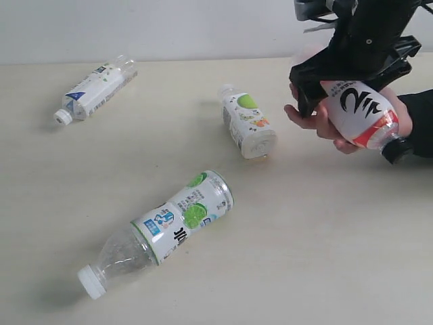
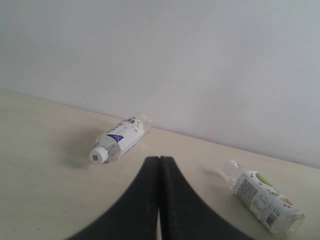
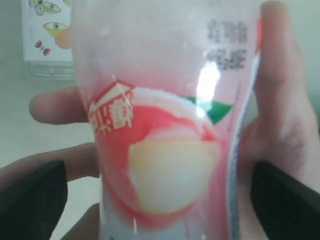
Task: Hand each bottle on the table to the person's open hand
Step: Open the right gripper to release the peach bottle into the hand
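The pink-white bottle (image 1: 358, 112) lies in the person's open hand (image 1: 318, 122) at the right edge, black cap toward the sleeve. My right gripper (image 1: 352, 81) straddles it from above. In the right wrist view its fingers (image 3: 35, 195) stand apart from the bottle (image 3: 165, 125), open, and the hand (image 3: 285, 125) cups the bottle. On the table (image 1: 325, 237) lie the white-blue label bottle (image 1: 95, 89), the small white bottle with green fruit (image 1: 247, 122) and the lime-print bottle (image 1: 162, 230). My left gripper (image 2: 159, 160) is shut and empty, out of the exterior view.
In the left wrist view the white-blue bottle (image 2: 121, 138) and the small white bottle (image 2: 262, 202) lie ahead of the shut fingers, near a pale wall (image 2: 200, 60) behind the table's far edge. The black sleeve (image 1: 419, 122) enters from the right.
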Robot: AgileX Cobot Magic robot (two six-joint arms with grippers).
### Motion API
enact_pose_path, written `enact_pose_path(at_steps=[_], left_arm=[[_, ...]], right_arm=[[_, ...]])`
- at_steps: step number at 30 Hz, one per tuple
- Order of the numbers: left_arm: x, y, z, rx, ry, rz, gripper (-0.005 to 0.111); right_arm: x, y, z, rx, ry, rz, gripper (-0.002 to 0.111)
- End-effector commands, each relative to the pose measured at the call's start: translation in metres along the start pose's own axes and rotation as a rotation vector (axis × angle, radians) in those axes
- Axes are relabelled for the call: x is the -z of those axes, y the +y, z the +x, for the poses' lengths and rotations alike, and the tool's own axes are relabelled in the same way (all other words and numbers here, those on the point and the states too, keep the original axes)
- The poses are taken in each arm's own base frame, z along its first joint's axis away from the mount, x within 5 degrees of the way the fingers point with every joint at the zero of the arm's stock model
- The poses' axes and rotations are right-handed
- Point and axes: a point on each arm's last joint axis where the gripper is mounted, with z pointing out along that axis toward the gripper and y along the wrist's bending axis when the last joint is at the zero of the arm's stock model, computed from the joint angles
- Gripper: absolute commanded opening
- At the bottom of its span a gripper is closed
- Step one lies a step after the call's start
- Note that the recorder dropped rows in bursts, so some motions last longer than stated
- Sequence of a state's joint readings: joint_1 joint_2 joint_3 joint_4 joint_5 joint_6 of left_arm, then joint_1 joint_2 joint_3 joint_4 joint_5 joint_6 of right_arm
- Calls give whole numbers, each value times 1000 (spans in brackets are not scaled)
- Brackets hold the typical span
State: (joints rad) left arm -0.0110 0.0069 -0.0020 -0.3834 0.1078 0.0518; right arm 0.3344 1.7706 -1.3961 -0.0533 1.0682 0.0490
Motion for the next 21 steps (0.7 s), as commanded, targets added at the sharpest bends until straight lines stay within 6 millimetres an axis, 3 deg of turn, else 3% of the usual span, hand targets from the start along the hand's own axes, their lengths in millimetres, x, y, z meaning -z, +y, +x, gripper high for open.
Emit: enact_pose_path(at_steps=[1, 4, 6, 7, 8, 9, 10, 13, 16, 18, 21], left_arm=[[0, 0, 1, -5, -1, 8, 0], [0, 0, 1, -5, -1, 8, 0], [0, 0, 1, -5, -1, 8, 0], [0, 0, 1, -5, -1, 8, 0], [0, 0, 1, -5, -1, 8, 0], [0, 0, 1, -5, -1, 8, 0], [0, 0, 1, -5, -1, 8, 0], [0, 0, 1, -5, -1, 8, 0], [0, 0, 1, -5, -1, 8, 0], [0, 0, 1, -5, -1, 8, 0], [0, 0, 1, -5, -1, 8, 0]], right_arm=[[44, -8, 4, 23, -143, 53, 94], [99, -13, 22, 25, -303, 78, 93], [131, -13, 43, 63, -401, 68, 81], [143, -10, 61, 89, -459, 35, 61], [147, -9, 73, 96, -493, 22, 47], [150, -10, 96, 95, -567, 20, 20], [142, -9, 117, 96, -616, 20, 1], [123, -9, 168, 112, -768, 32, 0], [83, -8, 217, 140, -801, 41, 0], [73, -6, 235, 137, -953, 37, 0], [75, -6, 244, 136, -1147, 45, 0]])
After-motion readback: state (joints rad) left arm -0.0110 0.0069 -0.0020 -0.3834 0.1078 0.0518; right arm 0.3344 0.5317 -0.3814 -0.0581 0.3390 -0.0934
